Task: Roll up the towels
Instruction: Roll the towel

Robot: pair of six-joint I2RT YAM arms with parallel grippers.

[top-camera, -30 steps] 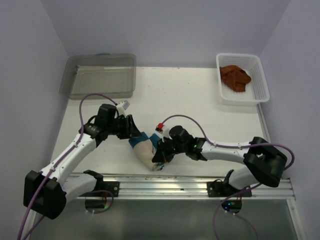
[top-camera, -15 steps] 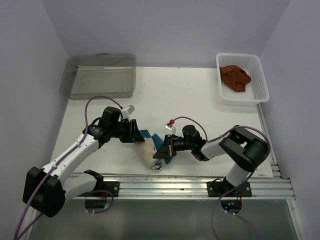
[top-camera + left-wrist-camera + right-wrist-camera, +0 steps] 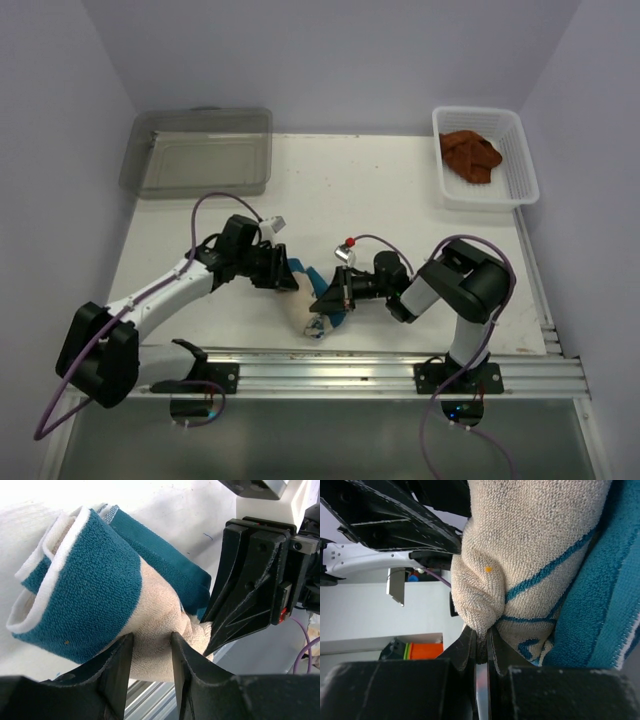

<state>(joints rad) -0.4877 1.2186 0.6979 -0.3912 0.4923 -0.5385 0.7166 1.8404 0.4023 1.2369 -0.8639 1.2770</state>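
Near the table's (image 3: 400,190) front edge, at about 6 o'clock, the rolled cream towel (image 3: 301,306) with blue edges lies between both grippers. The left gripper (image 3: 288,277) is closing on it from 10 o'clock. The right gripper (image 3: 325,297) pinches a fold from 3 o'clock. Far back, the clear plastic bin (image 3: 200,150) sits at 11 o'clock, and the rust-brown towel (image 3: 470,155) lies in the white mesh basket (image 3: 525,185) at 1 o'clock.

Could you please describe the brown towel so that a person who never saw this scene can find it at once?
Look at the white table, then at its far right corner, where a white mesh basket stands. The brown towel lies crumpled inside it. Unlike the cream and blue towel near the front edge, it is plain, one colour, and unrolled.
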